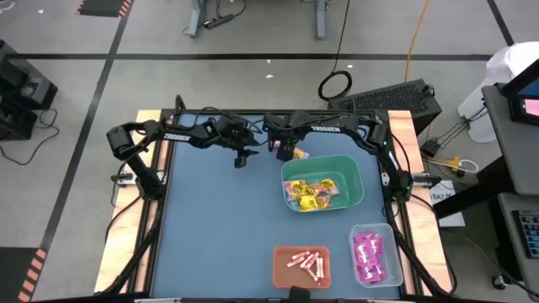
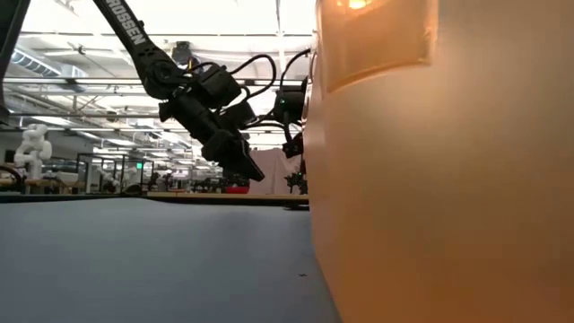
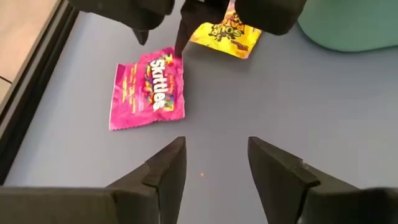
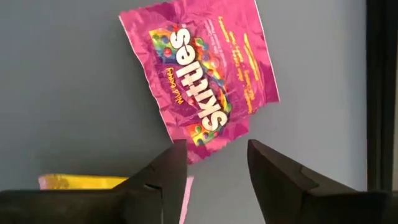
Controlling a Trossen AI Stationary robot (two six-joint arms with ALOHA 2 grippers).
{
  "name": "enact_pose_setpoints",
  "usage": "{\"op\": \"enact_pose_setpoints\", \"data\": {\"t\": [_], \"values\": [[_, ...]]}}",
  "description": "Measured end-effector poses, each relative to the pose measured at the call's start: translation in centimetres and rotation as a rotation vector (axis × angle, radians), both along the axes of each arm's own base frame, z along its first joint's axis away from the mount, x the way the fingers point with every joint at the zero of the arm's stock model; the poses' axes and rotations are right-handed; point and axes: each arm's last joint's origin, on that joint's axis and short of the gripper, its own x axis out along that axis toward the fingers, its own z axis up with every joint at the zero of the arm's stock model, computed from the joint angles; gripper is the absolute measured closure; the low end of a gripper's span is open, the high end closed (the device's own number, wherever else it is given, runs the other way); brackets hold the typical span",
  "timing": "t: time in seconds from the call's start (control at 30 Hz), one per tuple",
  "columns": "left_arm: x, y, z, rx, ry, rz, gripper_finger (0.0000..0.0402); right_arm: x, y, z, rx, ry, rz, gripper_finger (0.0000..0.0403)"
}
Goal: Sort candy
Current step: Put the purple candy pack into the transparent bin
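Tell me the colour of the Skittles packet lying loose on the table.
Magenta-purple Skittles packet, white lettering; clearest in the right wrist view.

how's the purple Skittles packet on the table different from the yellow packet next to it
The purple Skittles packet is magenta and shows whole; the yellow packet is yellow and partly hidden behind the right gripper. The purple one lies nearer the table's edge rail, the yellow one nearer the green bin. Both lie flat on the blue table, outside any bin.
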Motion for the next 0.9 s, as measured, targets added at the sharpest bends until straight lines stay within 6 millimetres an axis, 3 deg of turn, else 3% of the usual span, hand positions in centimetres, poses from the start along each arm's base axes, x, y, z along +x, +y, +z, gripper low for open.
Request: {"op": "enact_pose_setpoints", "data": {"t": [0.3, 0.6, 0.73, 0.9], "values": [[0.0, 0.0, -0.1, -0.004, 0.007, -0.001, 0.0226, 0.0, -0.5, -0.2, 0.027, -0.023, 0.005, 0.0236], [0.0, -0.1, -0.1, -0.004, 0.008, -0.003, 0.0226, 0.1, -0.3, -1.8, 0.041, 0.042, 0.027, 0.0239], [0.0, -0.1, -0.1, -0.004, 0.008, -0.005, 0.0226, 0.1, -0.2, -1.9, 0.052, 0.041, 0.032, 0.0268], [0.1, -0.3, -0.1, -0.002, 0.007, -0.011, 0.0226, 0.2, -0.1, -2.2, 0.096, 0.024, 0.037, 0.0344]]}}
